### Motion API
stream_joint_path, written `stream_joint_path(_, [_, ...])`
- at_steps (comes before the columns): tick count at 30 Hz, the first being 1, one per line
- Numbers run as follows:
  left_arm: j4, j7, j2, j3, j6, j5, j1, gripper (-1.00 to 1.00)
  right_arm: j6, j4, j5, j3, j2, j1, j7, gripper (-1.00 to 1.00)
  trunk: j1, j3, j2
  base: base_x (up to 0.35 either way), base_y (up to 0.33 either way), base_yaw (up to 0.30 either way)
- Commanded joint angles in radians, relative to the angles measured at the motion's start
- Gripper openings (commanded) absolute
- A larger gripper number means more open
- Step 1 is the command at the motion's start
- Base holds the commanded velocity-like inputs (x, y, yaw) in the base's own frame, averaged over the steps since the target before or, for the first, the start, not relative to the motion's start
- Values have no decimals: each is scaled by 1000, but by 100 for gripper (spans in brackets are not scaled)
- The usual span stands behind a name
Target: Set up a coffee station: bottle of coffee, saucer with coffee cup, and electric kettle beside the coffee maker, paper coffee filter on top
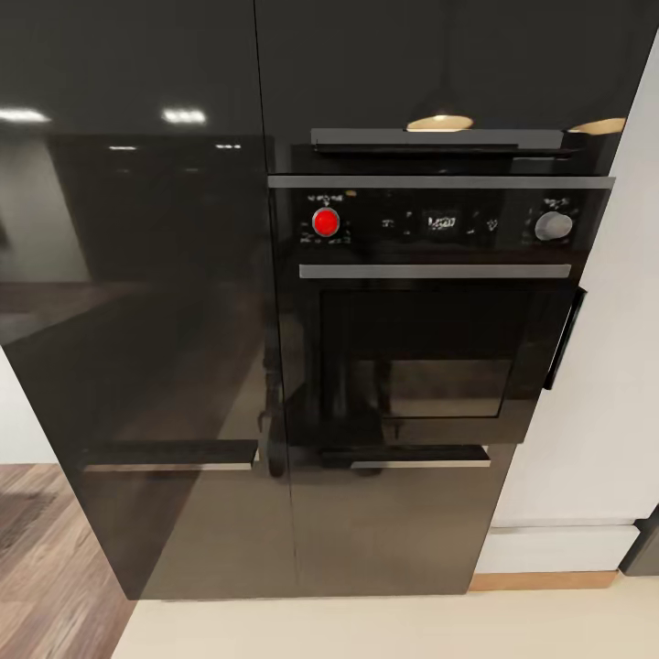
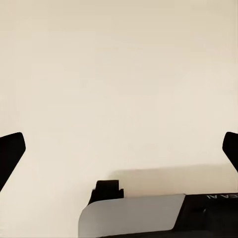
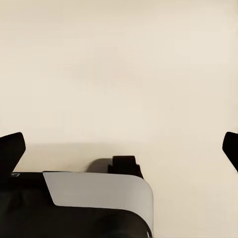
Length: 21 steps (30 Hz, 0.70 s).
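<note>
None of the coffee station things are in view. My left gripper [image 2: 119, 148] is open, its dark fingertips [image 2: 11, 153] spread wide over a plain cream floor, with nothing between them. My right gripper [image 3: 119, 148] is open the same way, its fingertips [image 3: 12, 148] apart above the same cream floor. Parts of my own grey and black base sit under each gripper in the wrist views.
A tall glossy black cabinet [image 1: 146, 348] stands straight ahead, close. A built-in black oven [image 1: 430, 311] with a red knob [image 1: 326, 221] and a grey dial [image 1: 553, 225] sits in it. A white wall [image 1: 595, 412] is at the right, wood floor [image 1: 46, 567] at the left.
</note>
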Motion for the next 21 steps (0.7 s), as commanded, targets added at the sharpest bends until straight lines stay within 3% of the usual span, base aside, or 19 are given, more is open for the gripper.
stream_joint_path(1, [-2, 0, 0, 1, -1, -3, 0, 100, -3, 1, -1, 0, 0, 0, 0, 100, 0, -1, 0, 0, 0, -6])
stream_joint_path(7, [-2, -1, 0, 4, -4, -4, 0, 100, -4, 0, 0, 1, 0, 2, 1, 100, 0, -1, 0, 0, 0, -123])
stream_joint_path(21, [-1, -1, -1, 7, -4, -4, 0, 100, -4, 0, 2, 1, 0, 2, 1, 100, 0, -1, 0, 0, 0, -243])
